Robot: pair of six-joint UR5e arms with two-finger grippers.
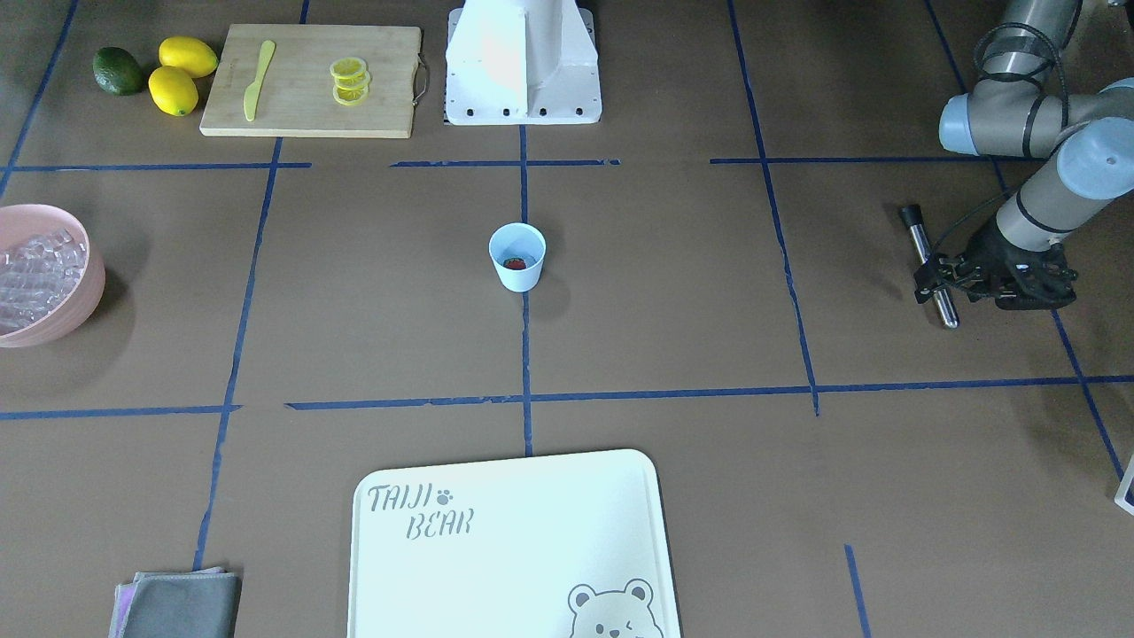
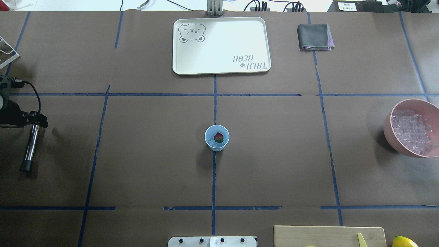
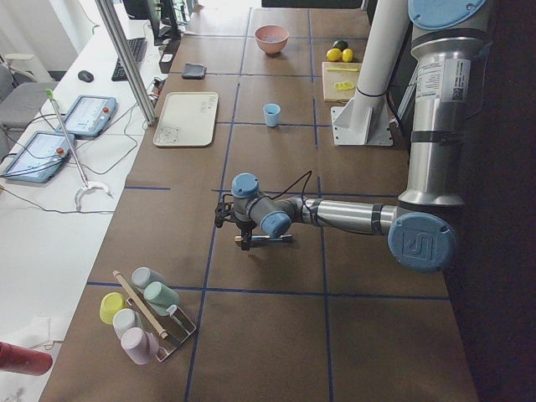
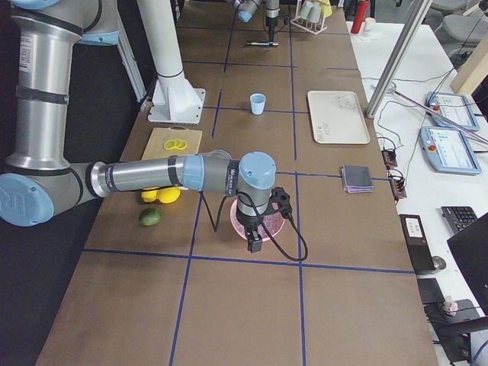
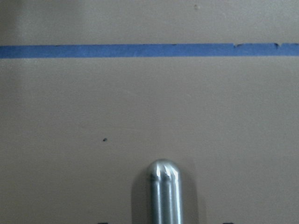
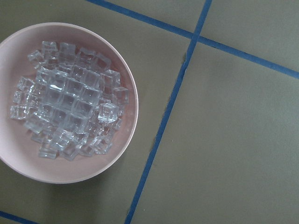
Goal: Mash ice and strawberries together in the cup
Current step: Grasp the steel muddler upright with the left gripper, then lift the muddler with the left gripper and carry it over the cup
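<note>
**Strawberry in cup, gripper closing on muddler**

The cup (image 2: 216, 138) stands upright with the strawberry (image 2: 218, 138) inside. Well off to the cup's left, the left gripper (image 1: 935, 276) is closing on a metal muddler (image 1: 920, 237). Well off to its right, ice (image 6: 70, 112) fills a pink bowl (image 6: 21, 156) (the right gripper (image 4: 254, 242) is above it; I cannot tell how its jaws stand).
</note>
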